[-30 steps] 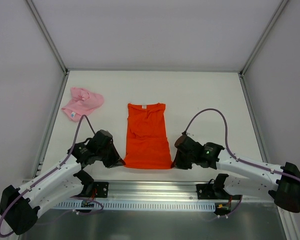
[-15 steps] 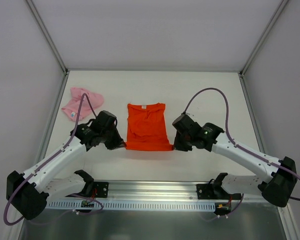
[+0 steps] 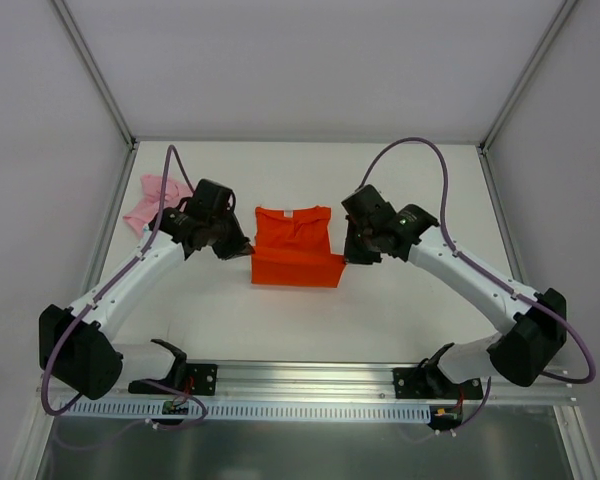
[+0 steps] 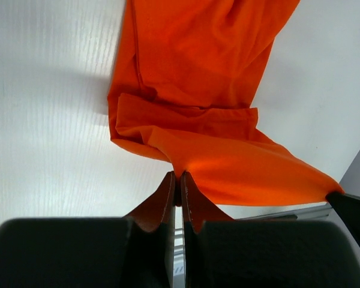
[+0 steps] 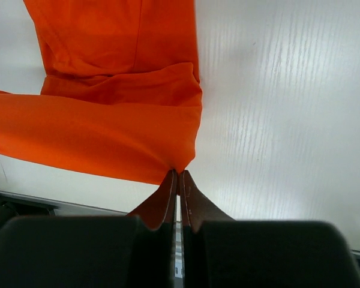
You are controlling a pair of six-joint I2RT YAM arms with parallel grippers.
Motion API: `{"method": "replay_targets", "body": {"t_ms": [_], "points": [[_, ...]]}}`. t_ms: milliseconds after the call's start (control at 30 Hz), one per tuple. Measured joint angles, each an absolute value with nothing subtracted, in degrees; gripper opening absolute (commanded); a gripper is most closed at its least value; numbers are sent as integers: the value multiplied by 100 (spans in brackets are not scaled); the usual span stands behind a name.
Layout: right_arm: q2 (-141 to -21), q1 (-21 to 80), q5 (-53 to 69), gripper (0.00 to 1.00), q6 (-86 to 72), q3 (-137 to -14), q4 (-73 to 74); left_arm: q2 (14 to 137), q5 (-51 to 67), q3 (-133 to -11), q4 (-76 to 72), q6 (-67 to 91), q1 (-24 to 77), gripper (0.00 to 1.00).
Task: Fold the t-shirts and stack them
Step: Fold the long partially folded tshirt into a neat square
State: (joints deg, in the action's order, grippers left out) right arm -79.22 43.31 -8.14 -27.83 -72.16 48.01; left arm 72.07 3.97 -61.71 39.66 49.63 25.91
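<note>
Orange-red t-shirt (image 3: 293, 232) at centre of table (image 3: 420, 310), hem lifted over its body; left gripper (image 3: 244, 252) and right gripper (image 3: 348, 256) each pinch a hem corner; pale pink t-shirt (image 3: 143, 205), seemingly crumpled, at table's far-left corner

Large orange-red cloth t-shirt (image 3: 293, 238): laid at frame centre on the white table (image 3: 400, 320), with the near hem held raised over its middle.
Small pale pink cloth t-shirt (image 3: 140, 208): bunched at the upper left and partly hidden behind the left arm.
Left gripper (image 3: 244, 254): clamped on the hem's left corner.
Right gripper (image 3: 348, 257): clamped on the hem's right corner.
</note>
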Motion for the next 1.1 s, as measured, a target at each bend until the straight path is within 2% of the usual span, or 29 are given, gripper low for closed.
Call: {"method": "replay_targets", "body": {"t_ms": [500,1100], "points": [[-9164,3922,-768,1,-2021,-8820,5039,7872,591,-6928,3933,4512,1942,0],[-10525,3470,-666,1,-1350,-10073,5100,9102,762,-7795,3736,4071,1636,0]]}}
